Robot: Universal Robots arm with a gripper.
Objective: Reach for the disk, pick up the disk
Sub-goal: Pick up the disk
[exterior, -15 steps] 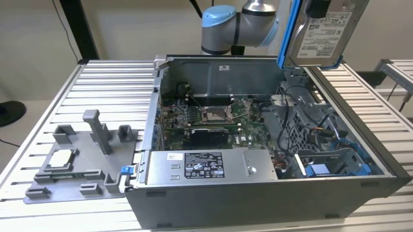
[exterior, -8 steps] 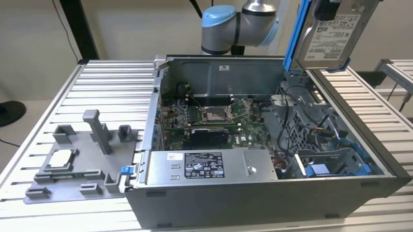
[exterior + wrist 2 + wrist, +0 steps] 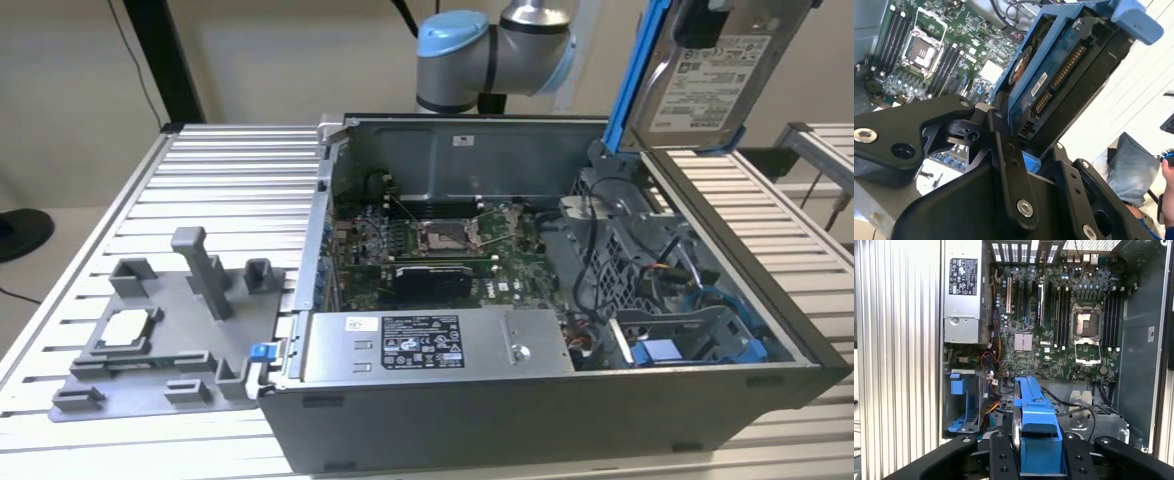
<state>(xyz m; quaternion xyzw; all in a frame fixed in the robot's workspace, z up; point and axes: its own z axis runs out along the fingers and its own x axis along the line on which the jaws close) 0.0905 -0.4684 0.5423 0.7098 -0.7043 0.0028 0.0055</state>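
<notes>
Lifted clear above the open computer case (image 3: 561,400), at the exterior view's upper right: the disk (image 3: 707,75), tilted, white printed label facing the camera, a blue side rail (image 3: 638,80) along its edge. Label print too small to make out. Pinched by the hand (image 3: 1019,145) in the second wrist view, black fingers (image 3: 1004,150) pressed against both flat faces of the disk (image 3: 1054,75), connector edge and a small white sticker showing. Seen edge-on in the first wrist view, blue rail (image 3: 1036,425) between the finger bars. Below, inside the case: green motherboard (image 3: 1064,325), power supply (image 3: 427,345) with a black-and-white label, empty blue drive bay (image 3: 961,405). Left of the case on the slatted metal table (image 3: 240,160): grey plastic stand (image 3: 174,330) with upright posts.
</notes>
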